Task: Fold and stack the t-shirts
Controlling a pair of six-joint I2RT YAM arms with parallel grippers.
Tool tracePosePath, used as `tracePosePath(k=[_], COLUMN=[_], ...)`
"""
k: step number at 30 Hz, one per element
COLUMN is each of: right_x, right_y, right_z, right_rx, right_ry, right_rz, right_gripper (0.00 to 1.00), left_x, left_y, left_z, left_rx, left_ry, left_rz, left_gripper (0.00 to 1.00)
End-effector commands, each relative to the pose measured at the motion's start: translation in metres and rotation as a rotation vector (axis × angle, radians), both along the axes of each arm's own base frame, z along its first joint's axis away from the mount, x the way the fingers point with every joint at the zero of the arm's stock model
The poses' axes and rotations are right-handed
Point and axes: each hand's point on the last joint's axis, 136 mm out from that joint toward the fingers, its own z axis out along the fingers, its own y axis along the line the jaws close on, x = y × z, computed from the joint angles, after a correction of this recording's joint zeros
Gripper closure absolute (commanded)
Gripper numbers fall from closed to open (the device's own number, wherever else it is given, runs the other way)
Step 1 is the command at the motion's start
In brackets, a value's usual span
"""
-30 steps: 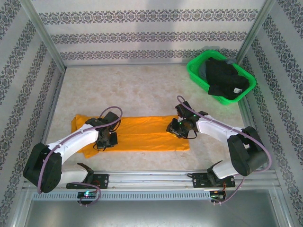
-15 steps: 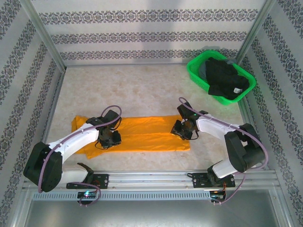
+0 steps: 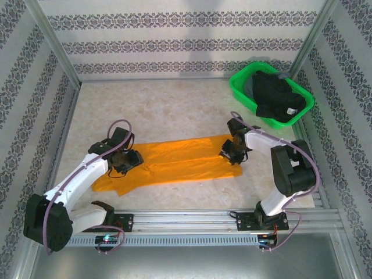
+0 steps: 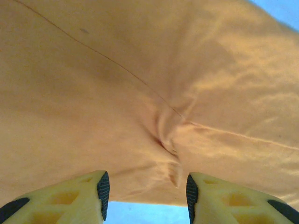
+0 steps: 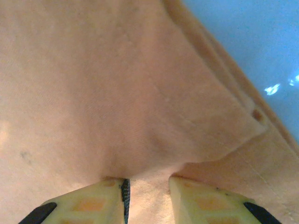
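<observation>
The left claw (image 4: 145,189) stands partly wide, its yellow fingers (image 4: 74,196) apart with bare table (image 4: 140,212) showing between them. The orange t-shirt (image 3: 174,160) lies just ahead of its tips, puckered into a small crease. The right claw (image 5: 147,186) is narrow, low over the same shirt near its right end. Well beyond that claw and to its right, black t-shirts (image 3: 278,96) sit heaped in a green basket (image 3: 239,81).
</observation>
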Motion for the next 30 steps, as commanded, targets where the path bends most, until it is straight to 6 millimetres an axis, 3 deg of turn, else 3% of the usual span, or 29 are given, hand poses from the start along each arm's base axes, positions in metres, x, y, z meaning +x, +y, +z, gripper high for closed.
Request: tracePosePath(k=[1, 6, 10, 14, 19, 25, 30], right_x=[-0.001, 0.036, 0.048, 0.061, 0.055, 0.039, 0.035], right_y=[-0.029, -0.039, -0.046, -0.018, 0.020, 0.041, 0.044], right_z=[-0.016, -0.002, 0.015, 0.039, 0.064, 0.066, 0.062], right_rx=[-0.042, -0.041, -0.050, 0.088, 0.198, 0.248, 0.248], right_ry=[0.084, 0.035, -0.033, -0.205, -0.328, -0.333, -0.320], right_rz=[-0.058, -0.052, -0.042, 0.048, 0.166, 0.193, 0.189], right_gripper=[0.68, 0.68, 0.67, 0.61, 0.56, 0.57, 0.57], left_x=[-0.006, -0.040, -0.057, -0.047, -0.024, -0.008, -0.013], left_y=[0.006, 0.024, 0.040, 0.054, 0.072, 0.078, 0.073], left_z=[-0.001, -0.021, -0.030, -0.037, -0.048, -0.055, -0.052], left_rx=[-0.035, 0.035, 0.072, 0.057, 0.032, -0.006, -0.031], left_ry=[0.028, 0.137, 0.156, 0.102, 0.033, -0.005, 0.010], left_rz=[0.054, 0.113, 0.155, 0.194, 0.244, 0.249, 0.252], left_gripper=[0.52, 0.53, 0.54, 0.55, 0.57, 0.63, 0.63])
